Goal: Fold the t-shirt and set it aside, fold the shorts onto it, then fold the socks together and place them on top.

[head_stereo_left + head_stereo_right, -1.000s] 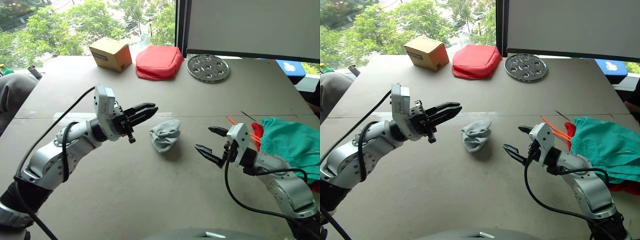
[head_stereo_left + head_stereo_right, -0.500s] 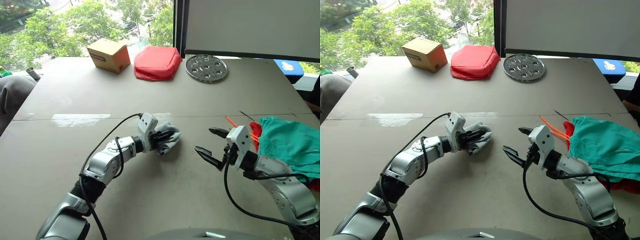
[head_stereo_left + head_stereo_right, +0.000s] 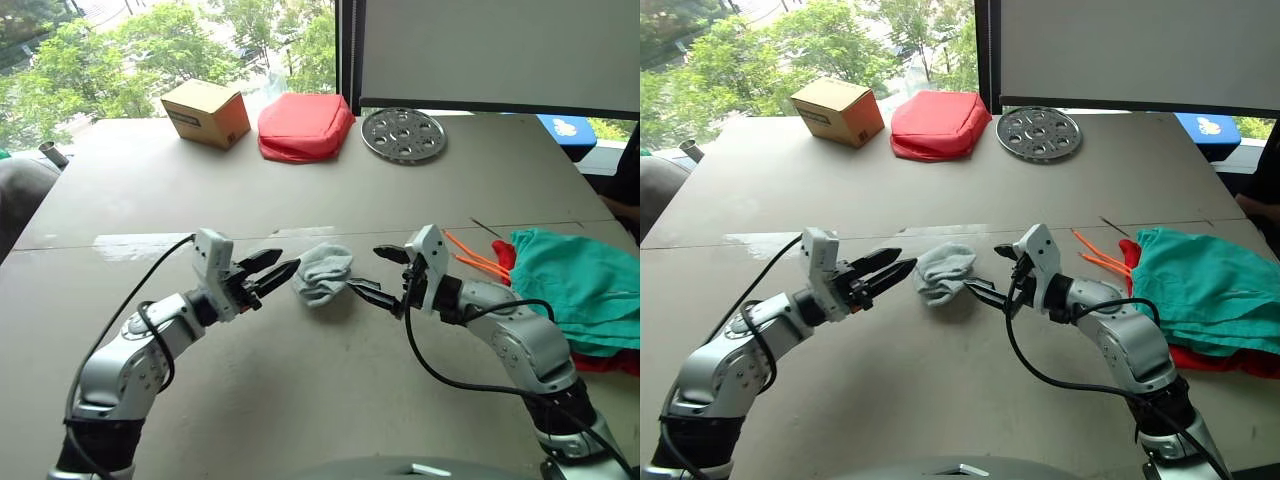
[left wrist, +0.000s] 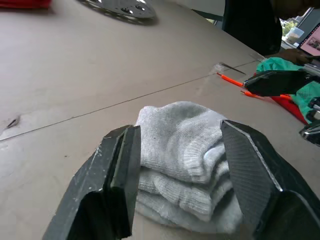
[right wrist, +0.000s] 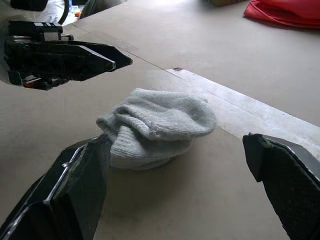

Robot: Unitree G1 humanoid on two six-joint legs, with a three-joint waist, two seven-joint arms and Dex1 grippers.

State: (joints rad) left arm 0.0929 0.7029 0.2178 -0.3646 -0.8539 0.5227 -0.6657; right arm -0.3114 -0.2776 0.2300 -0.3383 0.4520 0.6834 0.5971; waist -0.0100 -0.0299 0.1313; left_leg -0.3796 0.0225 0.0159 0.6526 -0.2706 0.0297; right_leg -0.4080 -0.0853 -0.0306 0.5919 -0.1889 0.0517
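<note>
Grey socks balled, ribbed cuffs showing | left gripper jaws spread | right gripper jaws spread

Item count on the grey tabletop.
One bundle of light grey knit socks, one teal-green cloth shorts, one red thin-fabric t-shirt, one brown cardboard box, one red padded pouch, one perforated metal disc, two black two-fingered grippers: left, right.

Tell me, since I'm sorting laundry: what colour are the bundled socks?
Plain light grey: the socks show best in the left wrist view.
</note>
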